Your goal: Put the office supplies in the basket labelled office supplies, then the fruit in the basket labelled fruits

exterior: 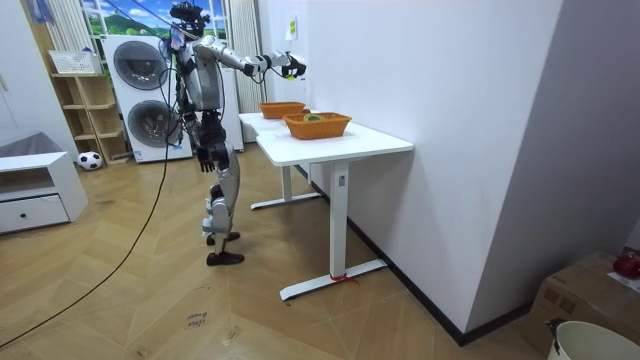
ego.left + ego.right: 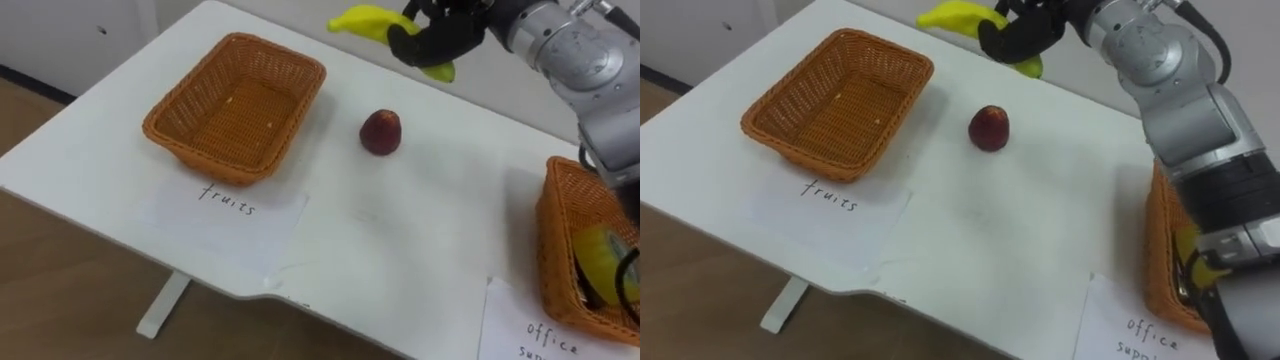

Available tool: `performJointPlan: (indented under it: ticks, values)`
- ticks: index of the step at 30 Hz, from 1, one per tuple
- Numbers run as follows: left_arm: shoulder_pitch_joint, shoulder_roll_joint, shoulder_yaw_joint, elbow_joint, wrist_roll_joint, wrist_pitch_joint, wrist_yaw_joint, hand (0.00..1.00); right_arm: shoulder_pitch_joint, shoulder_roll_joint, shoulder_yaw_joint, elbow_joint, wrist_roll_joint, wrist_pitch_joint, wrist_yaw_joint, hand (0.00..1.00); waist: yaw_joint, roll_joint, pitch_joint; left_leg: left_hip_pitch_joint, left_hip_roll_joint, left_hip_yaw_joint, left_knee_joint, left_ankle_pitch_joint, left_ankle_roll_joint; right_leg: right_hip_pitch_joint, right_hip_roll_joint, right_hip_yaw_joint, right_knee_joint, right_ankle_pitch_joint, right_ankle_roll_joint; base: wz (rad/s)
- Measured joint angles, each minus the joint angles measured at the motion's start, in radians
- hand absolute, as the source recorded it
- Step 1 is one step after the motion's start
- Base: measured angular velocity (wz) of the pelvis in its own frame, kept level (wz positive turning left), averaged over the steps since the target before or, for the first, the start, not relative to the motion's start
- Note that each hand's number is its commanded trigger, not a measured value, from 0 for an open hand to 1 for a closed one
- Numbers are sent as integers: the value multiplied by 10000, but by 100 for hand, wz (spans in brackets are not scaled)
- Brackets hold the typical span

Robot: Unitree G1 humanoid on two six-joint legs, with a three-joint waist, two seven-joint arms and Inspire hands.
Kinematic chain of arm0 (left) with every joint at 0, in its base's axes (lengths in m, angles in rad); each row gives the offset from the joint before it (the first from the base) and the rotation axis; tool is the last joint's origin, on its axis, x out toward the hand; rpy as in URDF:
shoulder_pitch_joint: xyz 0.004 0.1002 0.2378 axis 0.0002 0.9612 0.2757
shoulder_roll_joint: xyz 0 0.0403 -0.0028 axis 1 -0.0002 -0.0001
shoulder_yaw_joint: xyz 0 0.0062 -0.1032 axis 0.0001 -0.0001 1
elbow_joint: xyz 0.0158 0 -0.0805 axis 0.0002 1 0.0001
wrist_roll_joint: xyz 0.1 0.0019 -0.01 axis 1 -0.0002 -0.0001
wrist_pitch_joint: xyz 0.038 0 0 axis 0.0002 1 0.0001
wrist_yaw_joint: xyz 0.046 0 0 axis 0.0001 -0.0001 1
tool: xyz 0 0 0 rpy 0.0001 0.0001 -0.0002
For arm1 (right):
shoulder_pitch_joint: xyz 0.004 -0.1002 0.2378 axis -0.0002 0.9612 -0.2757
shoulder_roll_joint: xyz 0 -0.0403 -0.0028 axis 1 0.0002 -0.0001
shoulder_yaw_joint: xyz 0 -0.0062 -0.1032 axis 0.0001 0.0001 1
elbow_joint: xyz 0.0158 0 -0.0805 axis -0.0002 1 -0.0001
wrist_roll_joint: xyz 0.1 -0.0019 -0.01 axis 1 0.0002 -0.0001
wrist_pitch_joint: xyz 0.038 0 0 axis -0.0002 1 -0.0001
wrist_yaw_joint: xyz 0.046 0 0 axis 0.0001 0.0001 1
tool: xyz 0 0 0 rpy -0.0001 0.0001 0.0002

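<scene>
**Right hand holds banana aloft over far edge of counter**

Right hand (image 2: 440, 38), dark fingers clenched round the thick middle of a yellow banana (image 2: 365, 20), hangs in the air at about 1 o'clock from a small red fruit (image 2: 381, 132) that sits alone near the middle of the white counter (image 2: 400, 240). The banana's long end points away toward 9 o'clock and its greenish tip pokes out below the hand.

The empty wicker fruit basket (image 2: 290, 115) stands at 9 o'clock from the red fruit, well apart from the hand, with a handwritten paper label (image 2: 225, 205) just in front of it. A second wicker basket (image 2: 556, 235), at 4 o'clock, holds a yellow item (image 2: 600, 258) and has its own label beside it.

In the room view the robot stands at the counter's end with its right arm stretched out, while the left hand (image 1: 207, 160) hangs by its side; it is wide open.

The banana looks light and fairly soft, likely to bruise under a hard squeeze, and its smooth curved skin could swivel in a loose grip, so the mid-body hold seems the sound one. The red fruit appears round and firm and may roll if nudged; a grasp from above round its widest part looks best.
</scene>
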Motion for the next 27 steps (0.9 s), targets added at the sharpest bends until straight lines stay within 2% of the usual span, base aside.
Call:
performJointPlan:
  ticks: [1,2,4,6,8,12,15,23,27]
  values:
    - [8,-3,29,2,0,8,0,0,0,67,0,1,15,0,-50,100,17,-25,-2,-1,0,-3,4,1,0,5,-2,-2,-1,0,1,6]
    - [14,-3,32,7,-14,37,0,0,-1,257,3,48,32,-5,-170,100,47,-12,48,8,-6,-27,30,1,-1,45,-4,-10,-3,-1,1,11]
    - [12,-2,51,6,-7,33,-3,0,0,650,31,139,82,-6,-343,100,60,-110,87,26,-34,-80,37,1,-1,96,-20,-30,-12,-18,29,11]
    - [33,-9,48,7,-3,37,-14,0,0,834,132,133,206,-11,-399,100,200,-143,111,29,-51,-132,19,-2,1,125,-37,-93,-15,-22,36,3]
    - [30,-10,37,11,-5,40,-30,0,27,836,432,190,397,-12,-443,100,284,-134,120,67,-109,-297,13,-7,8,248,-82,-337,-22,-40,65,18]
    - [125,27,46,6,-5,45,-28,0,192,837,766,238,659,-23,-442,100,569,-131,132,70,-148,-355,9,-7,14,299,-115,-409,-16,-65,107,11]
    - [259,29,57,4,1,45,-29,0,192,836,796,250,822,-39,-453,100,576,-127,138,29,-167,-534,10,-6,13,331,-110,-551,-13,-75,124,16]
    - [277,9,201,-42,208,41,-102,0,192,839,800,401,850,-63,-710,100,857,-114,154,-39,-173,-550,10,-6,10,322,-99,-588,-92,-102,166,1]
    - [280,10,204,-233,207,40,-290,0,182,1068,884,888,813,-115,-976,100,1081,-85,177,-11,-206,-530,15,-4,12,315,-121,-592,-174,-103,166,-2]
